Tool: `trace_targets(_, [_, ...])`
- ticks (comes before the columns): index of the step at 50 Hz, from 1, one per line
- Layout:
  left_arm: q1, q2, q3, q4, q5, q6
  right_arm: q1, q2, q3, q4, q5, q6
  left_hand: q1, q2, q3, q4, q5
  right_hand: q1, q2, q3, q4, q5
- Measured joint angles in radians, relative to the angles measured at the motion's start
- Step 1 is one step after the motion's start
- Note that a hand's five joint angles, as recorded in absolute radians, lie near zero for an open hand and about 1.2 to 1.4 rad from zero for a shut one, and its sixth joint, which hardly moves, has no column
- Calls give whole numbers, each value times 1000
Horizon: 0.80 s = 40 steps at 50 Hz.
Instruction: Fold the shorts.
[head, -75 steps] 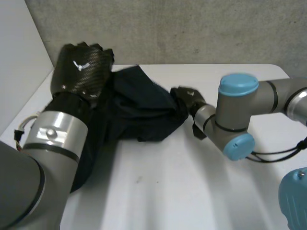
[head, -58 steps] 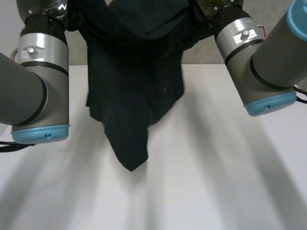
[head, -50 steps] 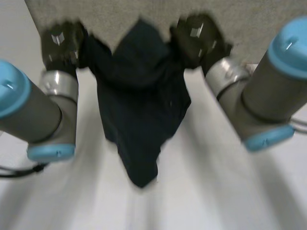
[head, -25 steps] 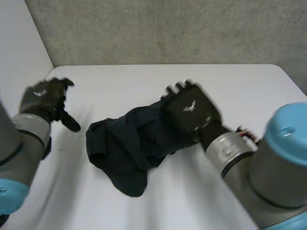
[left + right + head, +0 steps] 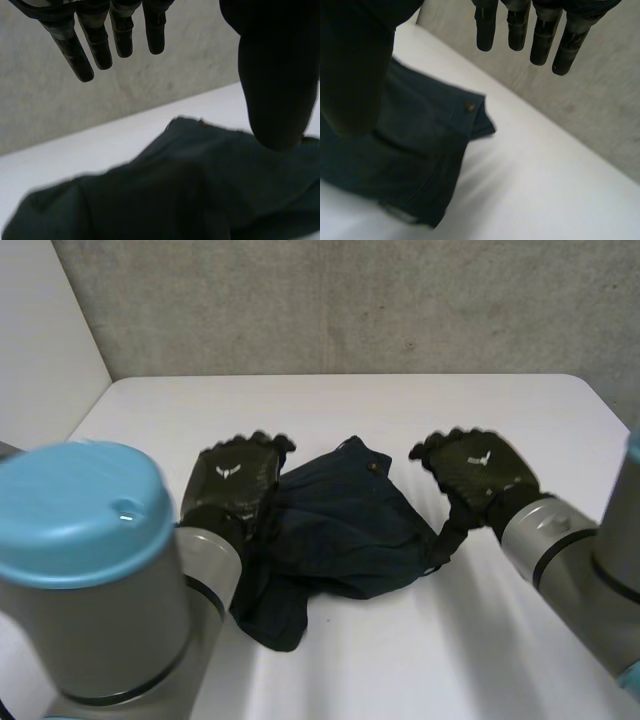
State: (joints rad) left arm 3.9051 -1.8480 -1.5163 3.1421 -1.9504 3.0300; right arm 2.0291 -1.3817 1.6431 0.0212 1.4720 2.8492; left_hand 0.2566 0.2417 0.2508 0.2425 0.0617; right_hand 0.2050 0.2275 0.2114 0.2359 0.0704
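Dark rumpled shorts (image 5: 340,520) lie bunched on smooth white table (image 5: 480,640)

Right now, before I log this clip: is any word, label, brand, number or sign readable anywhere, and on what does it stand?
Readable words or numbers: none.
left hand: a small white emblem on its back, a shape without letters.
right hand: the same kind of mark on its back, no letters.
shorts: no label or print to read; just a small round stud near one corner.
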Motion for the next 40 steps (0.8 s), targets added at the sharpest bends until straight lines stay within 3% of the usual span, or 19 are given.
trace_targets(10, [-12, -112, -9, -1, -162, -48, 10, 178, 13, -50, -35, -11, 0, 0, 0, 0, 0, 0, 0, 0, 0, 0])
trace_targets(17, [5, -151, -11, -2, -195, -48, 12, 289, -10, -100, -47, -13, 10, 13, 9, 10, 11, 0, 0, 1, 0, 0])
trace_targets(19, [17, -166, -12, -3, -196, -47, 12, 326, -25, -136, -47, -16, 85, 89, 79, 89, 98, 73, 98, 96, 75, 76])
trace_targets(22, [26, -180, -13, -4, -194, -43, 12, 354, -42, -180, -48, -23, 358, 347, 324, 336, 337, 509, 578, 581, 558, 538])
trace_targets(23, [27, -182, -13, -5, -193, -42, 12, 357, -45, -186, -49, -24, 454, 440, 428, 421, 419, 509, 578, 581, 558, 538])
trace_targets(24, [29, -184, -12, -5, -191, -40, 12, 362, -53, -202, -50, -30, 682, 662, 649, 641, 627, 710, 872, 872, 852, 808])
trace_targets(26, [31, -182, -10, -5, -188, -35, 11, 359, -62, -215, -53, -39, 842, 848, 826, 839, 819, 760, 941, 940, 929, 878])
trace_targets(28, [33, -166, -4, -6, -185, -24, 9, 344, -73, -221, -57, -54, 850, 930, 925, 941, 887, 763, 949, 954, 949, 891])
trace_targets(31, [39, -128, 7, -8, -177, 10, 7, 304, -89, -216, -65, -85, 850, 935, 935, 956, 887, 763, 949, 954, 949, 891])
trace_targets(35, [60, -17, 44, -24, -130, 175, 4, 183, -137, -168, -77, -172, 850, 938, 936, 957, 887, 763, 949, 954, 949, 891])
trace_targets(40, [75, 132, 107, -56, -14, 508, 2, 4, -287, 0, -81, -272, 850, 940, 936, 957, 887, 763, 949, 955, 950, 891])
